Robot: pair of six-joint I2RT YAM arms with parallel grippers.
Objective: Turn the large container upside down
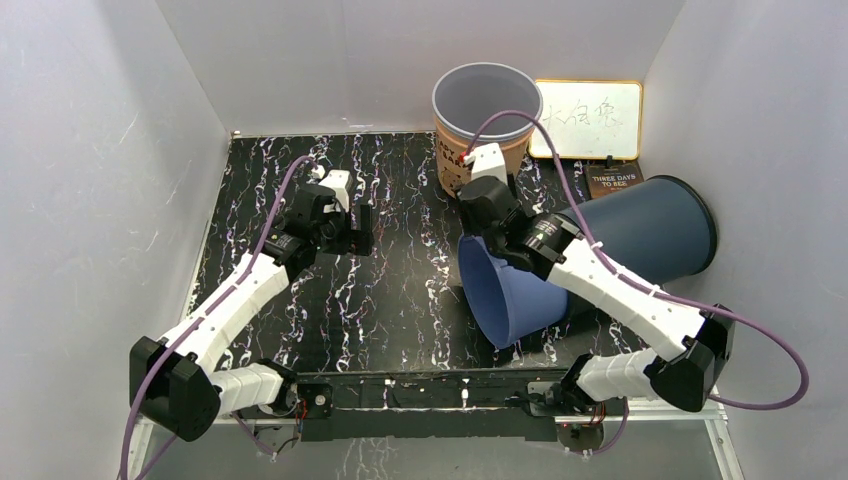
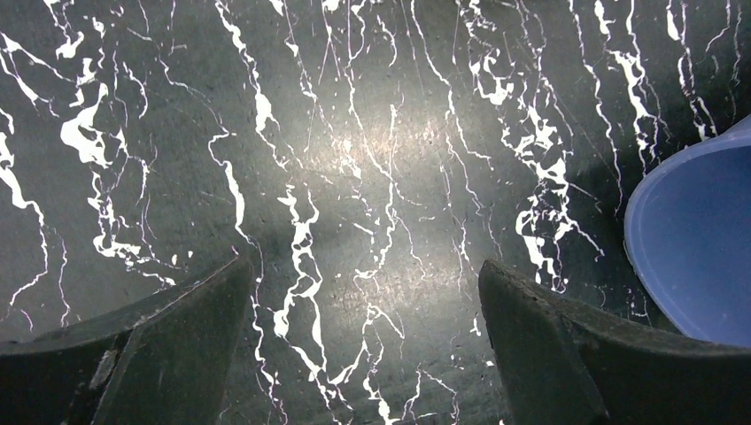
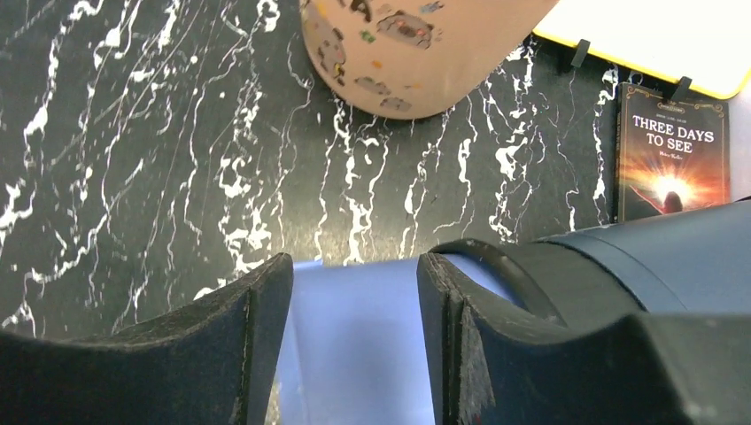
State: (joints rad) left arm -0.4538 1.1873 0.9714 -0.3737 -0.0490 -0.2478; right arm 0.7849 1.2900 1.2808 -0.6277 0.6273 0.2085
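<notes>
Large container (image 1: 650,232) on side | rim at R end effector (image 3: 352,270) | grip unclear

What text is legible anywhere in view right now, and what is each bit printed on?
"THREE DAYS TO SEE": on the cover of the book.
Small line under that title: too small to read.
Handwritten characters on the whiteboard: too faint to read.
Print on the brown bucket: partly hidden and blurred, unreadable.

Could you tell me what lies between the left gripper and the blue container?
Only bare table separates left gripper from container, in the top external view.
</notes>
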